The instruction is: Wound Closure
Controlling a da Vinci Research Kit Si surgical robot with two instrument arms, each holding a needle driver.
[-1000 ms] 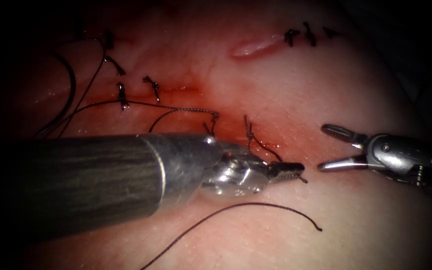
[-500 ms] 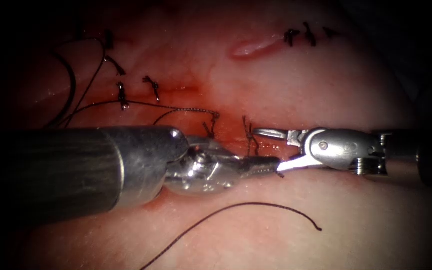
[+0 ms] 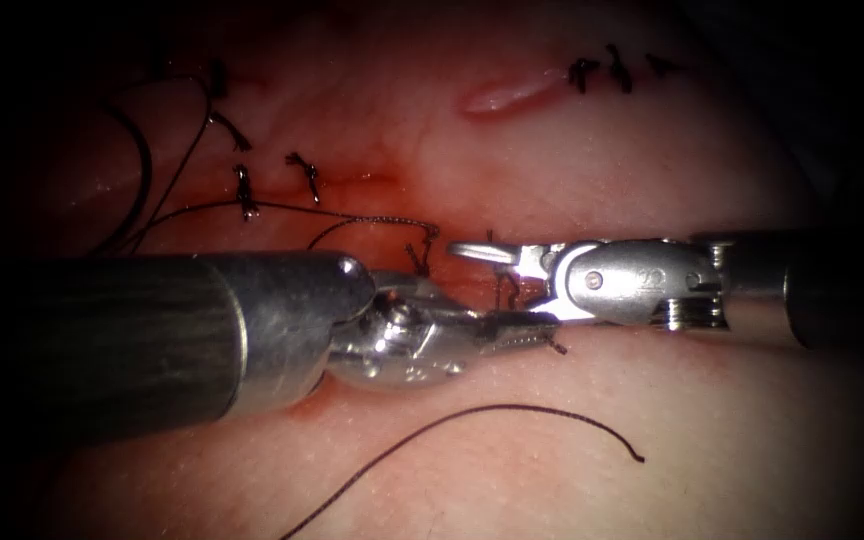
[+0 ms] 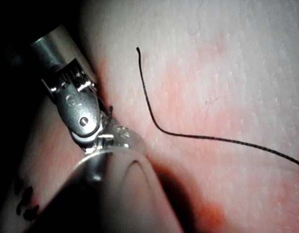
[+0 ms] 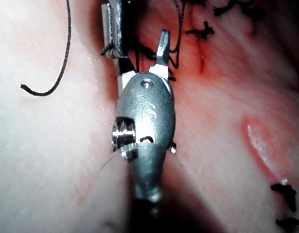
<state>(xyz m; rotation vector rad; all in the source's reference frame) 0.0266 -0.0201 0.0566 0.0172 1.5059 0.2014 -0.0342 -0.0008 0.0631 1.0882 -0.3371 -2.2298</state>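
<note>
Since a second ago your right tool (image 3: 497,275) has crossed in from the right, its jaws apart around the short thread tail (image 3: 500,262) that your left tool (image 3: 530,330) holds clamped at the cut (image 3: 372,182). A curved needle is visible at the upper left. Finished knots (image 3: 302,170) lie upper left; a loose strand (image 3: 512,410) curls on the tissue (image 3: 732,450) below.

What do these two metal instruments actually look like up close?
The left tool sits on a thick dark, streaky shaft capped by a shiny silver collar and rounded wrist joint; its slim jaws have ridged inner faces. The right tool is polished silver too, with a smooth oval housing stamped with small characters, a round pin and a threaded-looking screw at its side.
</note>
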